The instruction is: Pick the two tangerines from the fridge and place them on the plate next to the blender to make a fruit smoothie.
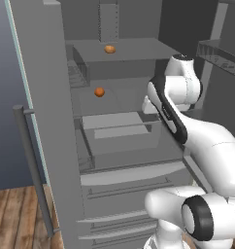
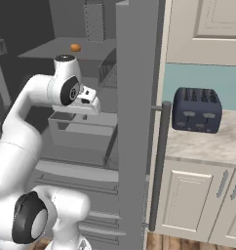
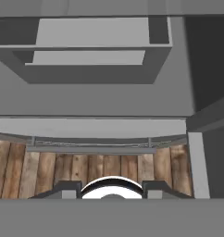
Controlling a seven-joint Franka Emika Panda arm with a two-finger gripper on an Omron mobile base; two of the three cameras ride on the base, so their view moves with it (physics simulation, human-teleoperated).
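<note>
My gripper [image 3: 112, 192] pointed down along the open fridge [image 1: 51, 121]; in the hand view I saw its two dark fingertips [image 3: 63, 190] wide apart with nothing between them, so it stood released and empty. Below the tips lay the wooden floor [image 3: 49, 171] and the fronts of the grey drawers [image 3: 90, 127]. In the right base view the hand [image 2: 86, 100] hung in front of the fridge interior, above a grey bin [image 2: 76, 129]. I found the upper tangerine [image 1: 109, 49] resting on the top shelf [image 1: 139, 51] and the lower tangerine [image 1: 99, 92] on the shelf beneath it, both well apart from the hand. The upper fruit also showed on the top shelf in the right base view. The fridge door [image 2: 134, 122] stood open, its bar handle [image 2: 159, 166] beside the counter [image 2: 207, 141], on which a dark toaster [image 2: 197, 110] sat.
</note>
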